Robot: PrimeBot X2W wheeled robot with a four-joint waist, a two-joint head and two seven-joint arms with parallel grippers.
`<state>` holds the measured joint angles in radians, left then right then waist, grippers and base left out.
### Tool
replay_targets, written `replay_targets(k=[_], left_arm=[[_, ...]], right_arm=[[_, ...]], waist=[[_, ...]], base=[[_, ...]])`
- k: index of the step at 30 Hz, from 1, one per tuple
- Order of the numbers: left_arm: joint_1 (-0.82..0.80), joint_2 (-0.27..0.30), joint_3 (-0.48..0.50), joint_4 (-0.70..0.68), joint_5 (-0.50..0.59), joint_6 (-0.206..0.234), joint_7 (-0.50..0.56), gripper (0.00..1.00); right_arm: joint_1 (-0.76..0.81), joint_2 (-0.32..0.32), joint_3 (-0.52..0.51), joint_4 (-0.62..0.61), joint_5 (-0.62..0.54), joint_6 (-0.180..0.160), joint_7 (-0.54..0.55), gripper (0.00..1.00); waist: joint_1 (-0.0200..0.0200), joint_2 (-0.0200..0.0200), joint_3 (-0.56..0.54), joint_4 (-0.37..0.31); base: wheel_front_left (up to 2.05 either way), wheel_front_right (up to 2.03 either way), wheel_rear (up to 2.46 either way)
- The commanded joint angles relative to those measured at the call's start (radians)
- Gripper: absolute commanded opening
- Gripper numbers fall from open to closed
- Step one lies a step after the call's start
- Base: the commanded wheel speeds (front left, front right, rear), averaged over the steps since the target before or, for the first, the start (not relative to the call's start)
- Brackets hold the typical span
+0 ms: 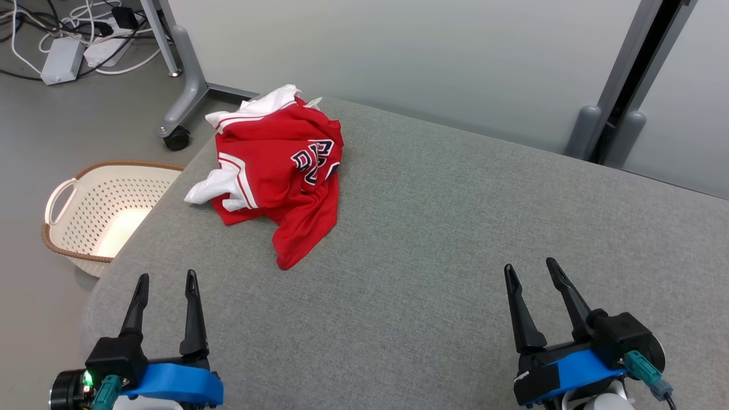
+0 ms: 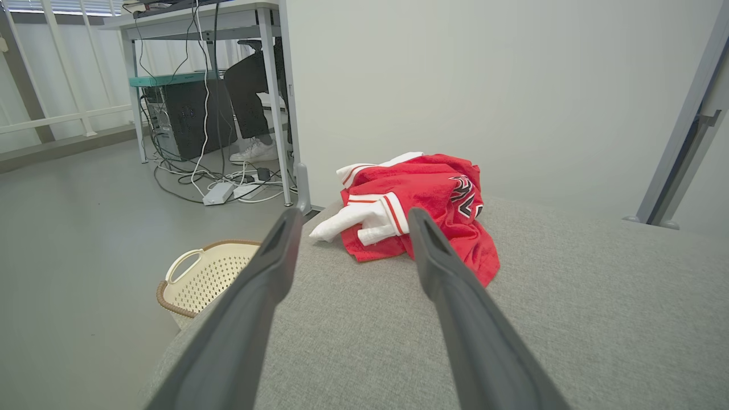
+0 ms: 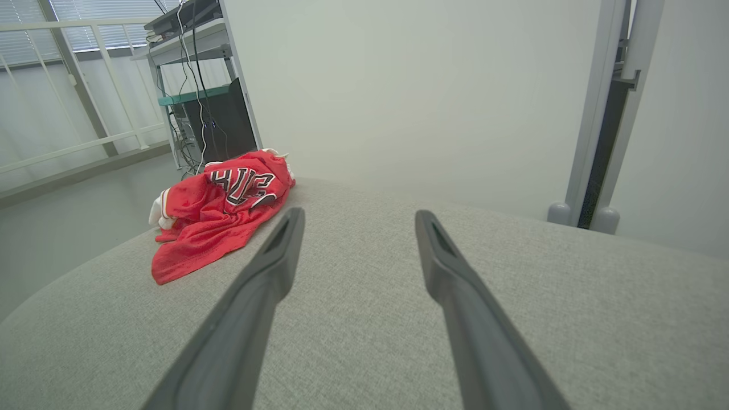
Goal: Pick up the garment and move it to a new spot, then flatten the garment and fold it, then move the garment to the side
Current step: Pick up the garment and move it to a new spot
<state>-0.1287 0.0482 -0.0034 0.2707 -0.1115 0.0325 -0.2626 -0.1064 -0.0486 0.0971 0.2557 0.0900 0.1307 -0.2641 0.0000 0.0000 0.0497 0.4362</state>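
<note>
Grey cushion (image 1: 455, 256) bears garment (image 1: 279, 171), both jaws apart; left wrist view catches legs (image 2: 249, 94), perhaps.

One red garment (image 1: 279, 171) on one grey worktop (image 1: 433, 239), one cream basket (image 1: 108, 210) beside it, and two claws in play: the left claw (image 1: 167, 274) and the right claw (image 1: 528, 263).

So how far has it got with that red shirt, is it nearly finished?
Nothing looks done: the red garment lies crumpled near the far left corner of the grey cushion. Nothing is in hand either: the left gripper and right gripper are open, empty and well short of it. All is left: picking up, moving, flattening, folding, setting aside.
</note>
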Motion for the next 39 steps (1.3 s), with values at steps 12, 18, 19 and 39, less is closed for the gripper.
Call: replay_targets(k=[12,18,19,39], left_arm=[[-0.138,0.023,0.038,-0.011,0.024,-0.026,-0.003,1.0],[-0.3,0.062,0.084,0.022,0.029,-0.043,-0.003,1.0],[-0.3,0.062,0.084,0.022,0.029,-0.043,-0.003,1.0],[-0.681,0.2,0.078,0.412,0.071,-0.099,-0.002,1.0]], right_arm=[[-0.049,-0.01,-0.005,-0.012,-0.034,0.0,-0.001,1.0],[-0.091,-0.03,0.005,-0.025,-0.048,0.0,-0.001,1.0],[-0.091,-0.03,0.005,-0.025,-0.048,0.0,-0.001,1.0],[-0.2,-0.096,0.003,-0.131,-0.061,0.0,-0.001,1.0]], waist=[[0.0,0.0,0.065,-0.069],[0.0,0.0,0.134,-0.135],[0.0,0.0,0.134,-0.135],[0.0,0.0,0.379,-0.286]], base=[[0.0,0.0,0.0],[0.0,0.0,0.0],[0.0,0.0,0.0],[0.0,0.0,0.0]])
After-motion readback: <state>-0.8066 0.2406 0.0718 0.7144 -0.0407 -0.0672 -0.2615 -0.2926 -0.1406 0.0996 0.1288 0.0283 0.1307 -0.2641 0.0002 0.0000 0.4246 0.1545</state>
